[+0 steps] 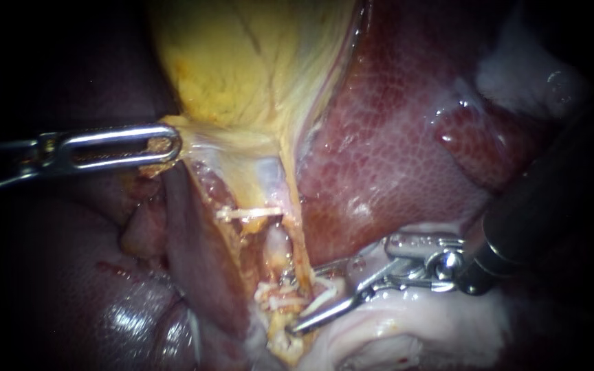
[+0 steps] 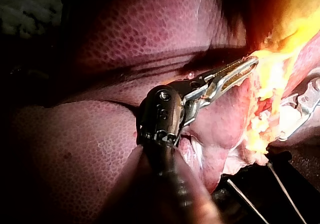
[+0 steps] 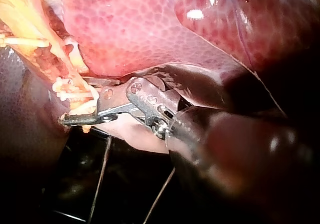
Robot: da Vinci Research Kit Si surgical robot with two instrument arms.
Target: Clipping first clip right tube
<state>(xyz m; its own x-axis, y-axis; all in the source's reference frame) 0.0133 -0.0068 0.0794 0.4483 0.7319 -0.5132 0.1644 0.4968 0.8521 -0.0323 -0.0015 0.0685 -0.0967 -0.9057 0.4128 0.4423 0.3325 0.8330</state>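
The right tube (image 1: 280,246), a pale pink cord running from the yellow gallbladder (image 1: 242,62) at twelve o'clock down to six o'clock beside the mottled red liver (image 1: 393,158), sits inside the released, gaping claw of our right instrument (image 1: 302,301), which enters from four o'clock. Our left instrument (image 1: 172,144), from nine o'clock, has its claw clenched on the gallbladder's lower edge. We judge the claw placed but not squeezed. No seated clip shows there, so closing and withdrawing remain.
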